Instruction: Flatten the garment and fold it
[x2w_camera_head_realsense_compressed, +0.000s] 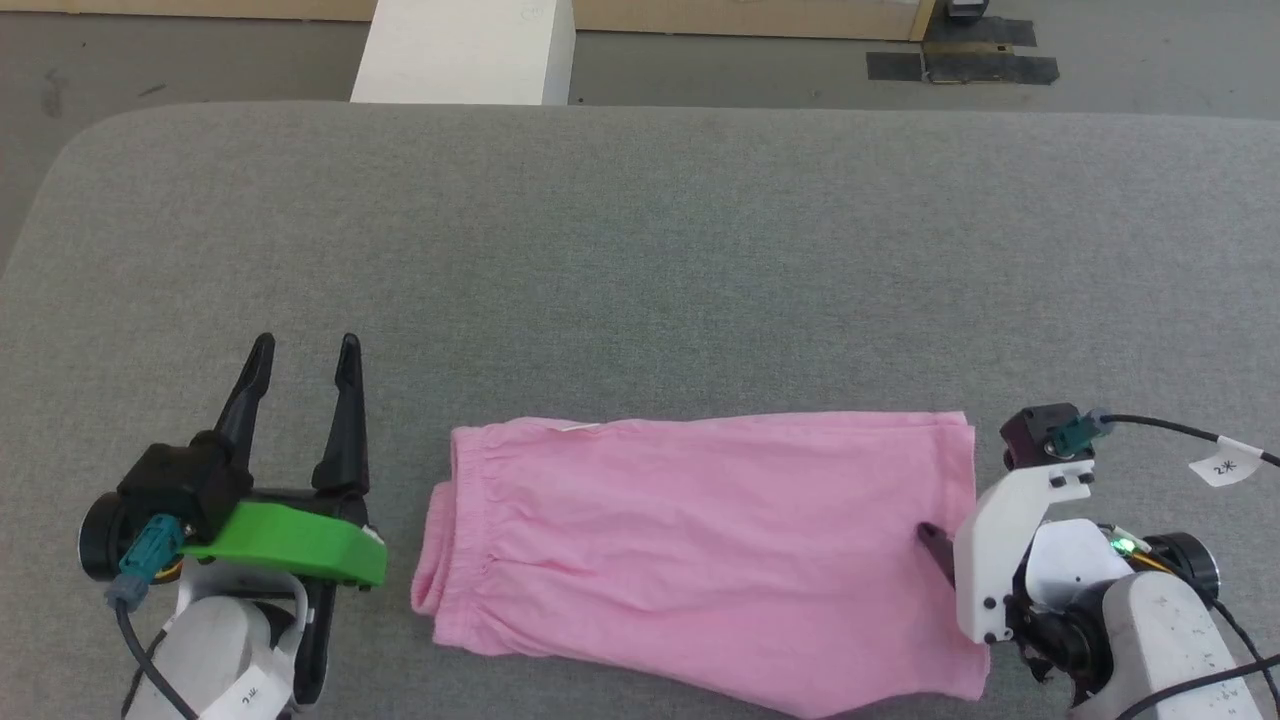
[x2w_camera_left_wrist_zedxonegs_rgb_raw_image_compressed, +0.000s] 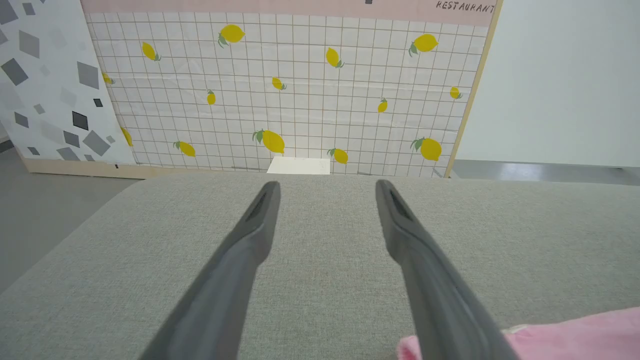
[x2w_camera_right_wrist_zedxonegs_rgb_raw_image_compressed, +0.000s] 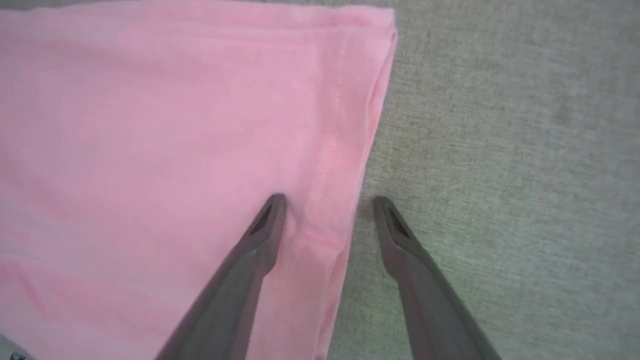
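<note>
The pink garment (x2w_camera_head_realsense_compressed: 700, 545) lies folded in a long rectangle on the grey table (x2w_camera_head_realsense_compressed: 640, 260), its gathered waistband at the left end and its hem at the right. My right gripper (x2w_camera_right_wrist_zedxonegs_rgb_raw_image_compressed: 327, 202) stands open, pointing down at the hem edge, one finger pressing on the garment (x2w_camera_right_wrist_zedxonegs_rgb_raw_image_compressed: 175, 150) and the other on bare table beside it. In the head view one dark fingertip (x2w_camera_head_realsense_compressed: 935, 545) of it rests on the cloth. My left gripper (x2w_camera_head_realsense_compressed: 300, 355) is open over bare table, left of the waistband. A pink corner of the garment (x2w_camera_left_wrist_zedxonegs_rgb_raw_image_compressed: 575, 335) shows beside its fingers (x2w_camera_left_wrist_zedxonegs_rgb_raw_image_compressed: 260, 220).
A white block (x2w_camera_head_realsense_compressed: 465, 50) stands on the floor beyond the table's far edge. A lemon-patterned panel (x2w_camera_left_wrist_zedxonegs_rgb_raw_image_compressed: 300, 85) rises behind it. Dark tape patches (x2w_camera_head_realsense_compressed: 960, 65) mark the floor at the back right. Bare table stretches behind the garment.
</note>
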